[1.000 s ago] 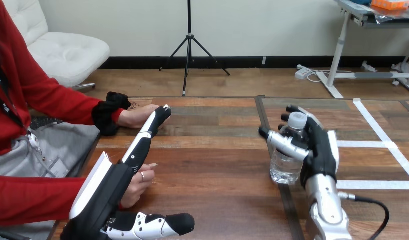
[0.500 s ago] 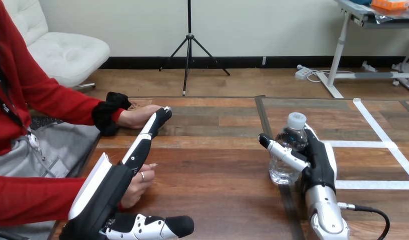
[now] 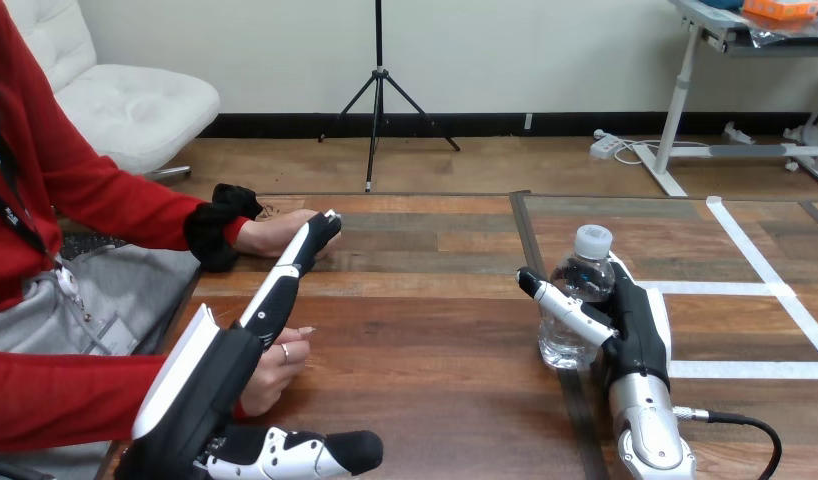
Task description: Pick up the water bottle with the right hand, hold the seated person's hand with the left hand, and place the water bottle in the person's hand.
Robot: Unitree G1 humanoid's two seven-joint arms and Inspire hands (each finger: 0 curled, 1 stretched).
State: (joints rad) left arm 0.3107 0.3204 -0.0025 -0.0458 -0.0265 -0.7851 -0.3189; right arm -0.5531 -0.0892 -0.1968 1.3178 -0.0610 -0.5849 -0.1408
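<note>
A clear water bottle (image 3: 573,305) with a white cap stands upright on the table at the right. My right hand (image 3: 637,318) is around it: the thumb lies across its near side and the fingers reach behind it. My left hand (image 3: 273,296) stretches forward at the left with straight fingers. Its fingertips hang in the air in front of the person's far hand (image 3: 268,233), which lies on the table. The person's near hand (image 3: 279,364) shows at the right side of my left palm, under it. My left thumb sticks out toward the right near the bottom edge.
White tape lines (image 3: 760,368) mark a square on the table right of the bottle. A dark seam (image 3: 526,235) runs down the tabletop just left of the bottle. Bare wood lies between my two hands.
My right hand has opened its fingers a little around the bottle. The bottle has stayed put. My left hand has barely moved.
</note>
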